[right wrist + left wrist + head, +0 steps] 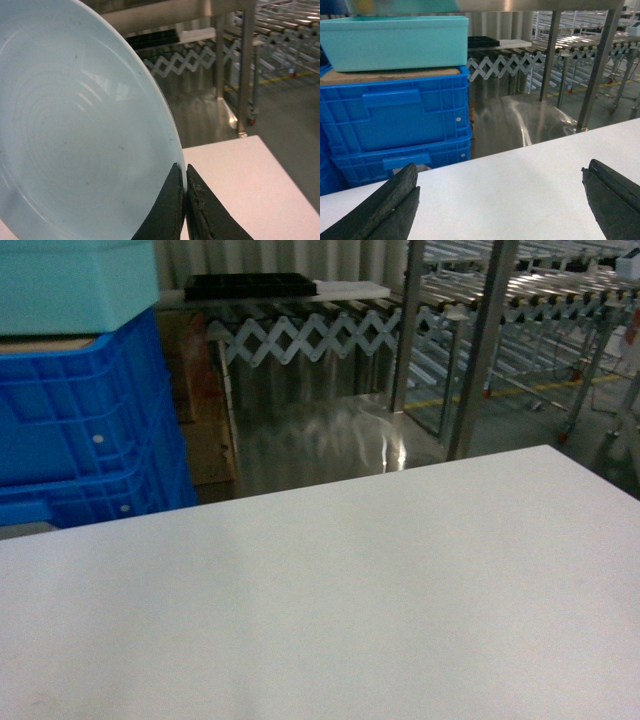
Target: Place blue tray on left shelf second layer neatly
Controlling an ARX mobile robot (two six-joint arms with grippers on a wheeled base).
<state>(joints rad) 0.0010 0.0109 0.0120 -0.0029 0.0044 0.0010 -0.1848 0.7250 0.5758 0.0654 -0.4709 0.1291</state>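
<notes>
Far left: two blue crates (395, 125), stacked, standing beyond the desk's (330, 590) far edge; a brown board lies on the upper one, and a turquoise box (395, 42) sits on the board. Left of centre: my left gripper (500, 205), jaws spread wide, nothing between them, hanging over the white desk with its fingers (395, 202) dark and rubbery in the left wrist view. Centre, behind the desk: a steel shelf surface (320, 440), shiny, with upright posts (480, 350); farther back a black tray (250, 285) on a white slab above a scissor-lattice conveyor (320, 335). Right: my right gripper (184, 200), pressed together on the rim of the blue tray (75, 135), which stands tilted on edge, its pale hollow face filling the right wrist view, above the desk's right corner. The tray does not show in the head view. Far right: roller conveyors (560, 290) on wheeled legs, yellow floor line beneath.
</notes>
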